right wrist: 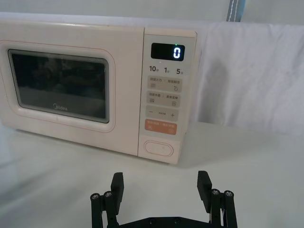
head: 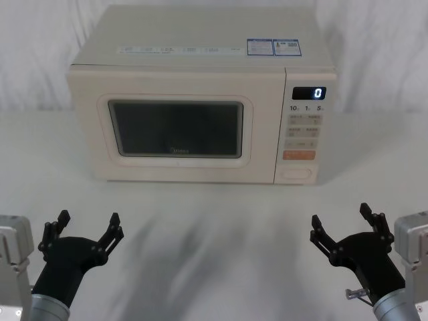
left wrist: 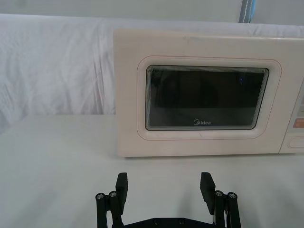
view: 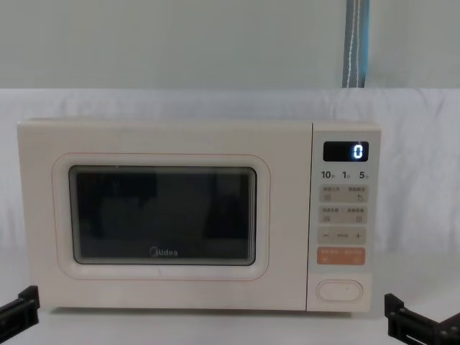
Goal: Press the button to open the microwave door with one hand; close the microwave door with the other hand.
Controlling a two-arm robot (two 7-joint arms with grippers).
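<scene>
One cream microwave sits square on the white cloth-covered table, its broad cream door with dark glass window shut. Low on its panel lies the wide pill-shaped white button, unpressed. Both black claw grippers, left and right, hover near the robot with fingers spread, probably poised to press and close.

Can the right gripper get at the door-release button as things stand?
Probably yes. The right gripper sits open, low on the table, in front of the control panel side, and nothing stands between it and the button. The microwave door is shut.
</scene>
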